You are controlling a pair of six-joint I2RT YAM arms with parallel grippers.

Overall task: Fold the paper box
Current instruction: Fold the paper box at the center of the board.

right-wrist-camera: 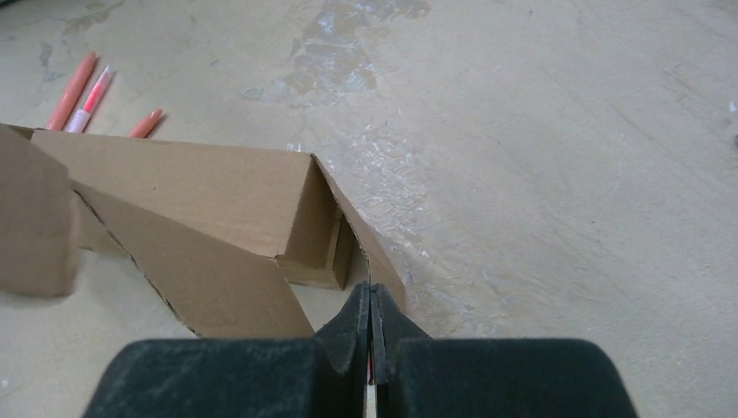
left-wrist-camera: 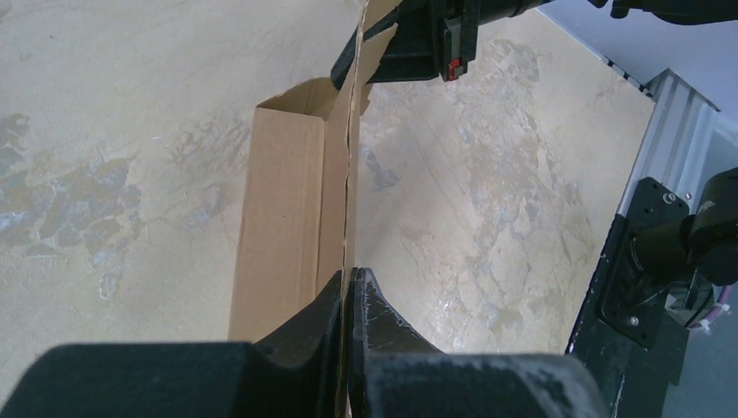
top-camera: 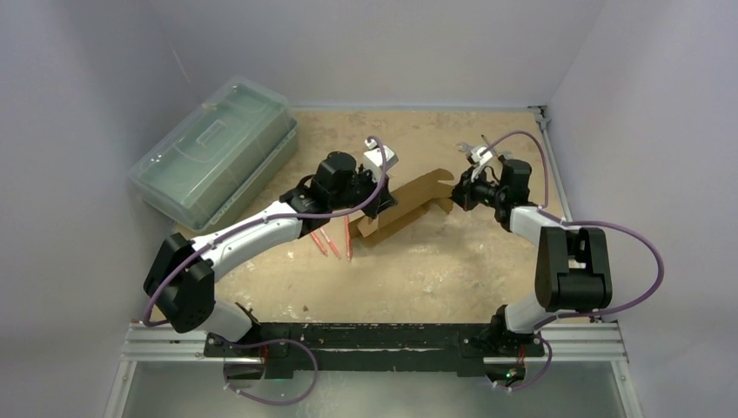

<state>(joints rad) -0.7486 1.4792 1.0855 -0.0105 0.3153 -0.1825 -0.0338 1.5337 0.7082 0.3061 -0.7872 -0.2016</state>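
Note:
The paper box is a brown cardboard piece, partly folded into a long open channel, lying mid-table between the arms. My left gripper is at its left end, shut on a thin cardboard edge; the box's panel runs away from the jaws. My right gripper is at the right end, shut on a flap edge. The right wrist view shows the box's open end and a loose diagonal flap. The right gripper's fingers show at the far end in the left wrist view.
A large translucent green plastic case lies at the back left. Three orange-pink pens lie just left of the box, also in the right wrist view as pens. White walls enclose the table; a metal rail runs along the near edge.

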